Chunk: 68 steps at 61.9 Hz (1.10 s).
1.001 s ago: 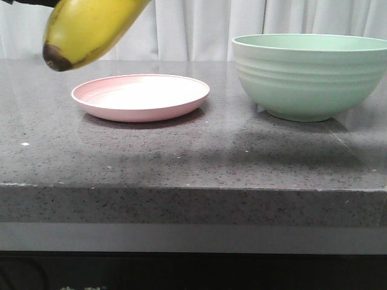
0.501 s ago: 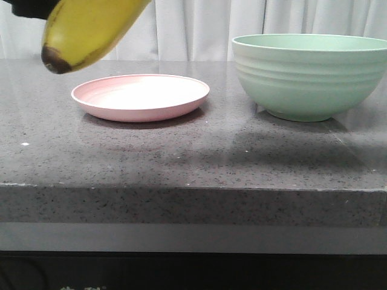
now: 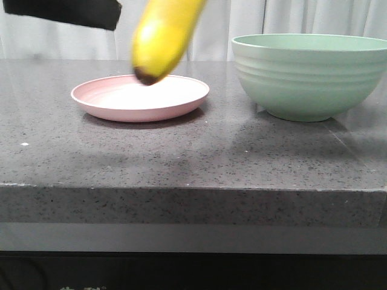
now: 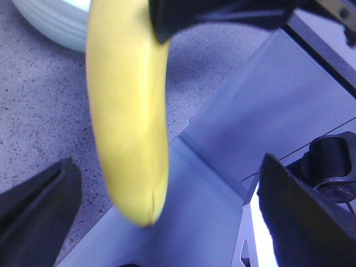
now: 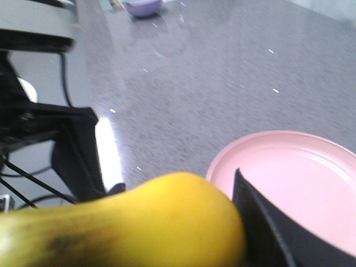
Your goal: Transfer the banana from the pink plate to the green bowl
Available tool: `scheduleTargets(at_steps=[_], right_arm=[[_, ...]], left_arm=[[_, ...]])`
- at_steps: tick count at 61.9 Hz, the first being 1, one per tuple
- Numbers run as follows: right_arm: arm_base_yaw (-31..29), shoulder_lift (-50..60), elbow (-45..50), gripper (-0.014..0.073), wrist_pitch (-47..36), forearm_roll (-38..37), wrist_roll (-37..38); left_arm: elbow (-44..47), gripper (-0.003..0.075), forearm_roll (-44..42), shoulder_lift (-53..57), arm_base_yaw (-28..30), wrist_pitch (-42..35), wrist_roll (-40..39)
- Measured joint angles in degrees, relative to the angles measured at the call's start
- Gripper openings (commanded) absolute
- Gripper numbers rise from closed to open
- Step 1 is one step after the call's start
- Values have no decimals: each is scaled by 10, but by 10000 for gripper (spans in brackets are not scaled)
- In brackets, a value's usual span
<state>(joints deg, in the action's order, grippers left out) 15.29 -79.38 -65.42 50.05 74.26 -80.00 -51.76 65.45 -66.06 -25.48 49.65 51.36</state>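
From the front, the banana [image 3: 162, 36] hangs in the air with its dark tip pointing down, above the right part of the pink plate [image 3: 140, 96] and not touching it; the green bowl [image 3: 311, 75] stands to the right, well apart from the fruit, on the grey table [image 3: 193, 157]. A black piece of the left arm [image 3: 66, 12] shows at the upper left, clear of the banana. In the left wrist view the left gripper [image 4: 167, 167] is spread wide, its two dark fingers [image 4: 39, 214] far out on either side of the banana and not touching it; a black clamp on the fruit's far end seems to be the right gripper [image 4: 219, 16], though it is blurred. In the right wrist view the banana fills the near edge, pressed against one dark finger [image 5: 261, 222], so the right gripper is closed on it; the plate lies just beyond
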Motion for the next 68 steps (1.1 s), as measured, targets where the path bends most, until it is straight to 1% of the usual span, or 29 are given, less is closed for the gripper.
scheduleTargets(at_steps=[11,16,24,30,37,64,66,68], right_arm=[[-45,2,-80,190,8,-139,150],[-73,2,-115,190,12,-184,216],[-120,-8,-161,190,14,-208,278],[-152,-29,-182,190,15,-214,297],[-171,-59,-188,190,6,-218,304],[-174,-186,-189,197,-55,-223,306],[-174,-191,-189,213,-58,-225,306],[-174,-194,-189,260,-59,-229,306]], left_arm=[[0,617,-1,18,0,2,0],[0,617,-2,24,0,3,0],[0,617,-3,25,0,3,0],[0,617,-3,25,0,3,0],[0,617,-4,25,0,3,0],[0,617,-4,25,0,3,0],[0,617,-4,25,0,3,0],[0,617,-4,25,0,3,0]])
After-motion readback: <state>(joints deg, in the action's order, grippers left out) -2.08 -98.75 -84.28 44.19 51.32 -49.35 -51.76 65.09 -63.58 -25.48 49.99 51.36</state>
